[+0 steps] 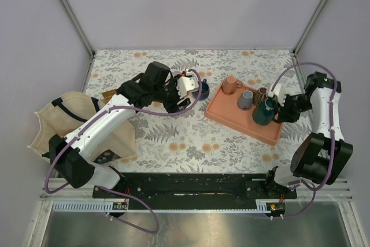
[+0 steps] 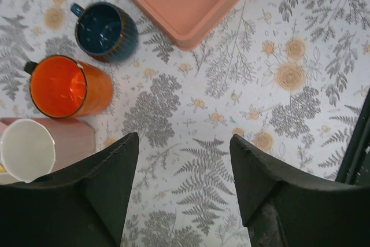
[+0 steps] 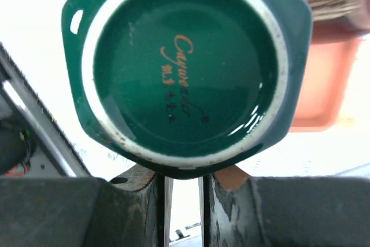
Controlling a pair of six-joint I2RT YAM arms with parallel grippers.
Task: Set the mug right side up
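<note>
Item: green mug (image 3: pixel 185 67), base up in the air above the pink tray (image 1: pixel 224 111), directly ahead of the right jaws. These are drawn nearly together with a thin slit between them at the mug's near edge, pinching it, presumably to flip it. Left jaws: spread, empty, over the counter (image 2: pixel 243 85), blue mug (image 2: pixel 107 32) and orange mug (image 2: pixel 66 87) ahead-left, likely standing by.
</note>
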